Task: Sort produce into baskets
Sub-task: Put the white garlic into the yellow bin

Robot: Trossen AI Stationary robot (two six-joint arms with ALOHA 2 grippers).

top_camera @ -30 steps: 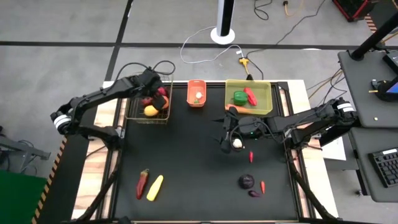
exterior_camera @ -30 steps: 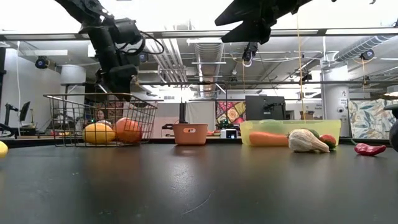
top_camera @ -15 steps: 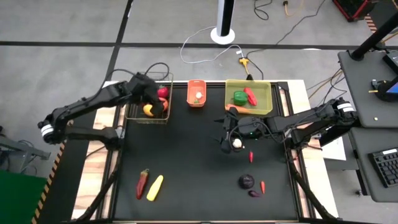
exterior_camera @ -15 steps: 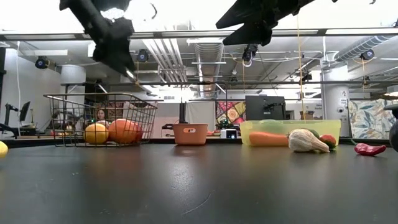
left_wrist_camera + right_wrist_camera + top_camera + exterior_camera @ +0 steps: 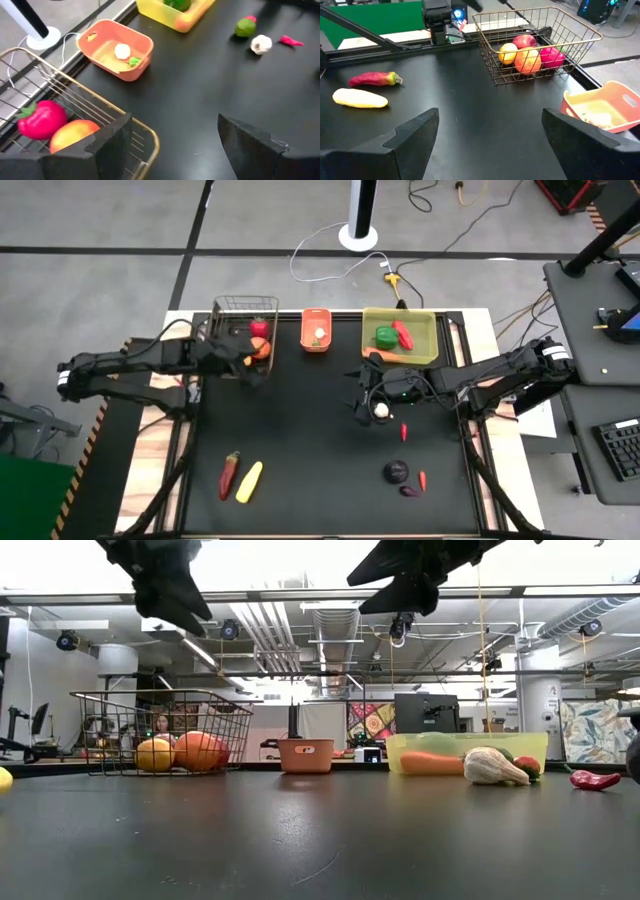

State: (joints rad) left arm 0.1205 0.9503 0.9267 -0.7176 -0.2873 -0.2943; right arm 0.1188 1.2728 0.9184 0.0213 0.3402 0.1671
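Note:
The wire-mesh basket (image 5: pixel 228 315) stands at the far left and holds a red apple (image 5: pixel 259 328) and orange and yellow fruit (image 5: pixel 259 348). My left gripper (image 5: pixel 243 364) hovers open and empty above the basket's near edge, high in the low view (image 5: pixel 165 585). Right of it stand the small orange basket (image 5: pixel 316 340) and the yellow-green bin (image 5: pixel 372 350), the bin holding a green pepper (image 5: pixel 386 336). My right gripper (image 5: pixel 363 400) hangs open and empty at mid-table beside a garlic bulb (image 5: pixel 381 410). A red pepper (image 5: pixel 230 473) and a yellow corn (image 5: pixel 249 481) lie near left.
A red chilli (image 5: pixel 404 431), a purple eggplant (image 5: pixel 396 471) and two small pieces (image 5: pixel 421 479) lie near right on the black table. A carrot (image 5: pixel 432 763) lies by the bin's front. The table's middle is bare mat (image 5: pixel 300 420).
My left gripper has drawn back from over the wire basket toward the table's near-left and risen clear above its rim, staying open. The fruit in the basket and my right arm have kept still.

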